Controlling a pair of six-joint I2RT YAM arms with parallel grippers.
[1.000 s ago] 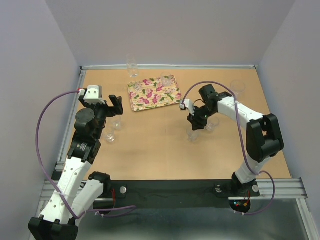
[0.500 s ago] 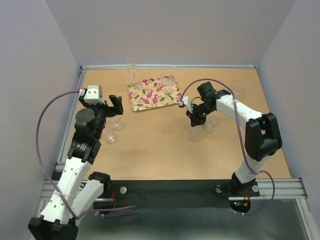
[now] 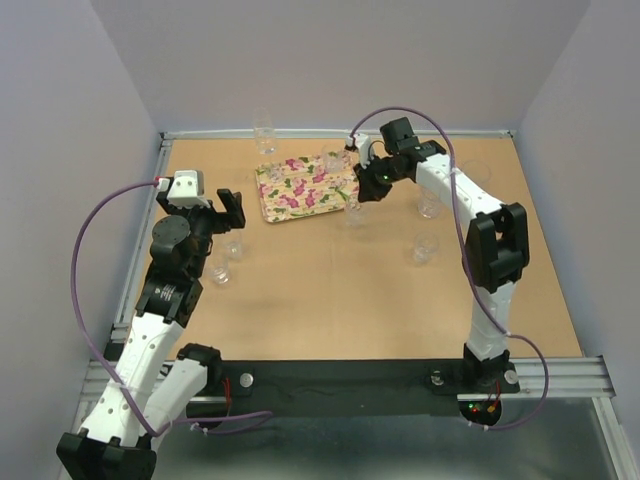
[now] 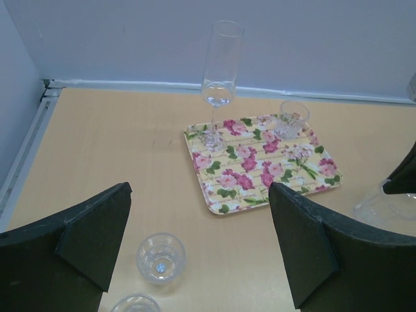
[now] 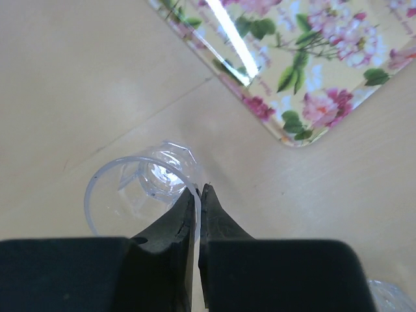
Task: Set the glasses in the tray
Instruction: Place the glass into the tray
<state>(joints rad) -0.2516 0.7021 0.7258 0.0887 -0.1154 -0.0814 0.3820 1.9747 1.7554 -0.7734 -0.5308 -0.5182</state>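
Note:
The floral tray (image 3: 300, 190) lies at the back middle of the table. One small glass (image 3: 335, 160) stands on its far right part, and a tall flute (image 3: 265, 133) stands at its far left corner. My right gripper (image 3: 360, 188) is shut on the rim of a clear glass (image 3: 354, 212), just off the tray's near right corner. In the right wrist view the fingers (image 5: 198, 193) pinch the rim of that glass (image 5: 130, 192), with the tray (image 5: 305, 65) beyond. My left gripper (image 4: 198, 195) is open and empty above two glasses (image 4: 160, 258) (image 4: 133, 303).
Loose glasses stand on the table at the right (image 3: 425, 250) (image 3: 430, 205) (image 3: 475, 175) and near the left arm (image 3: 232, 247) (image 3: 220, 272). Walls close the table at the back and on both sides.
My right gripper has carried its glass from the middle right of the table up and left, to beside the tray's near right corner. The left arm has not moved.

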